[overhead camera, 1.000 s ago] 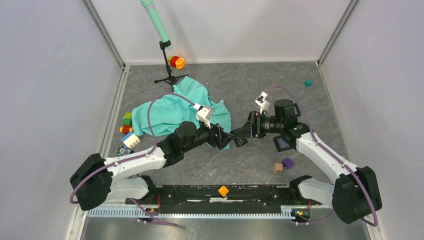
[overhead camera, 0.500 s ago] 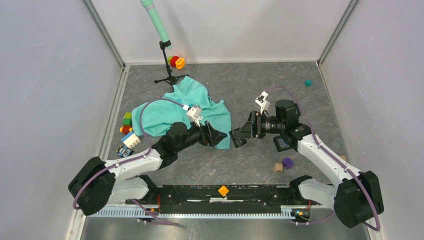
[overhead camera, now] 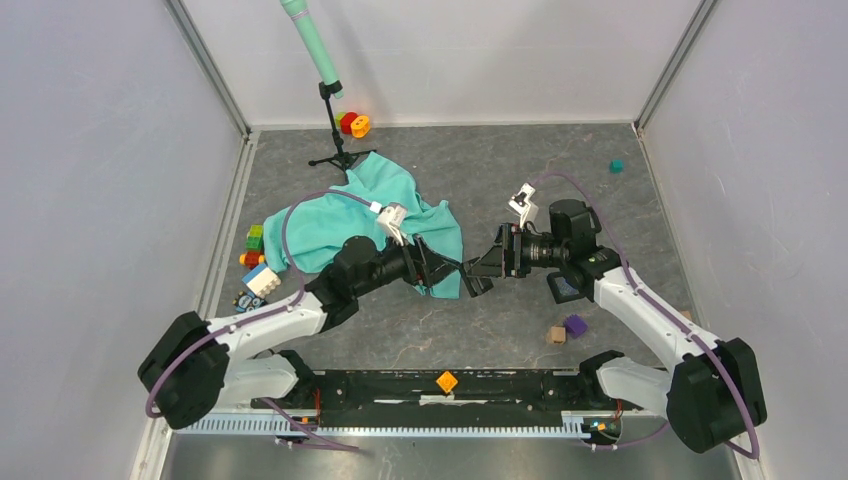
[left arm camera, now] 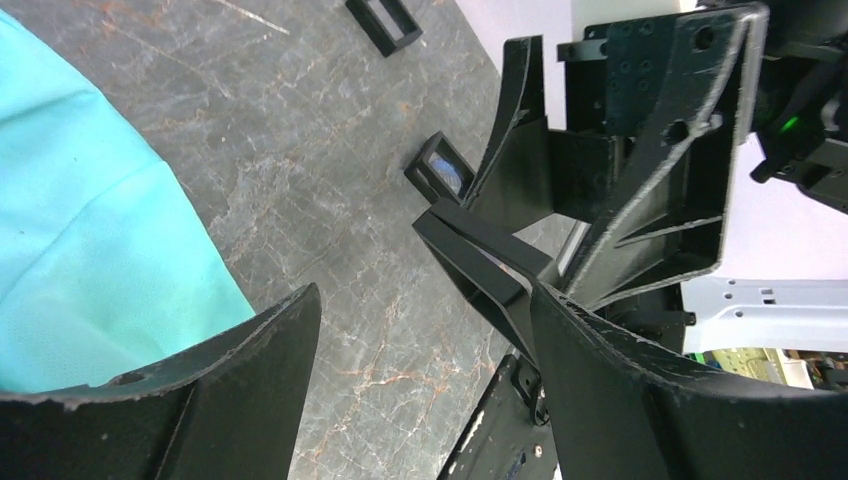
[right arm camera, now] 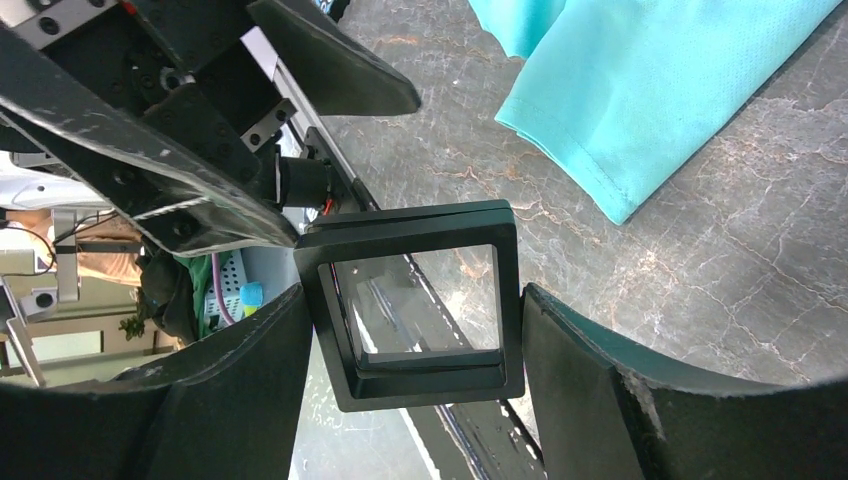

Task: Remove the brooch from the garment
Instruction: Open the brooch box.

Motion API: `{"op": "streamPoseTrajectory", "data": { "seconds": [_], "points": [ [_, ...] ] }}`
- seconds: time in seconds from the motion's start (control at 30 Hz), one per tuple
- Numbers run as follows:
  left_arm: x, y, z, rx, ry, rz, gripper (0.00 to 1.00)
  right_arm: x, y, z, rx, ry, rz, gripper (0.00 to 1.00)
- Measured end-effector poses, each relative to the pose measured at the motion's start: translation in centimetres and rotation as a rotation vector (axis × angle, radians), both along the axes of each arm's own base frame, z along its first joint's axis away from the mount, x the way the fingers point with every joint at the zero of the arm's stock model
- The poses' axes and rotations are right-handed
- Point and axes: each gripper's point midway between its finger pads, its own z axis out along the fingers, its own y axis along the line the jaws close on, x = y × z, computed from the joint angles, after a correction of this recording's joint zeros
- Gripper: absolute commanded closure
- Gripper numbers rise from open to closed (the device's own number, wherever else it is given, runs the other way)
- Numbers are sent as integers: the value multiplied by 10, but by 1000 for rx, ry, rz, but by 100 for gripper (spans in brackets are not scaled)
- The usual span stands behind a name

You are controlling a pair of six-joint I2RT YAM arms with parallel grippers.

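Observation:
The garment (overhead camera: 340,215) is a turquoise T-shirt lying crumpled at centre left; its hem shows in the left wrist view (left arm camera: 80,230) and the right wrist view (right arm camera: 640,90). The brooch is out of view. My right gripper (overhead camera: 480,272) (right arm camera: 415,290) is shut on a black square frame (right arm camera: 420,382) with a clear window, held above the floor just right of the shirt's corner. My left gripper (overhead camera: 448,270) (left arm camera: 425,300) faces it tip to tip, open, with only floor between its fingers. That frame (left arm camera: 480,265) shows edge-on just past the left gripper's right finger (left arm camera: 620,380).
A microphone stand (overhead camera: 335,130) and red and orange rings (overhead camera: 353,124) are at the back. Toy bricks (overhead camera: 255,260) lie left of the shirt. A purple cube (overhead camera: 575,325), a wooden cube (overhead camera: 556,335) and a teal cube (overhead camera: 616,166) are on the right.
My left arm drew back to the left, then came forward again toward the right gripper. The right arm and the frame it holds have stayed almost still.

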Motion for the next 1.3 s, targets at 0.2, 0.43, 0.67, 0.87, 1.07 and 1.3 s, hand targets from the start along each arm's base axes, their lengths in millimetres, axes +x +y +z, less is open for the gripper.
{"op": "streamPoseTrajectory", "data": {
  "seconds": [0.2, 0.43, 0.67, 0.87, 1.07, 1.3],
  "points": [
    [2, -10, -8, 6, 46, -28, 29, 0, -1, -2, -6, 7, -4, 41],
    [4, -9, -7, 2, 58, -19, 46, 3, -2, -2, -9, 10, -20, 41],
    [10, 5, -24, 31, 115, 28, 55, 8, -4, 1, 6, 12, -43, 42],
    [10, 15, -43, 71, 173, 53, 35, 12, -8, 5, 15, 1, -61, 42],
    [6, 10, -35, 30, 179, 19, 33, 12, -9, -1, -4, 15, -65, 42],
    [1, -2, -23, -38, 193, -39, 46, 12, -9, -5, -13, 25, -64, 42]
  ]
}}
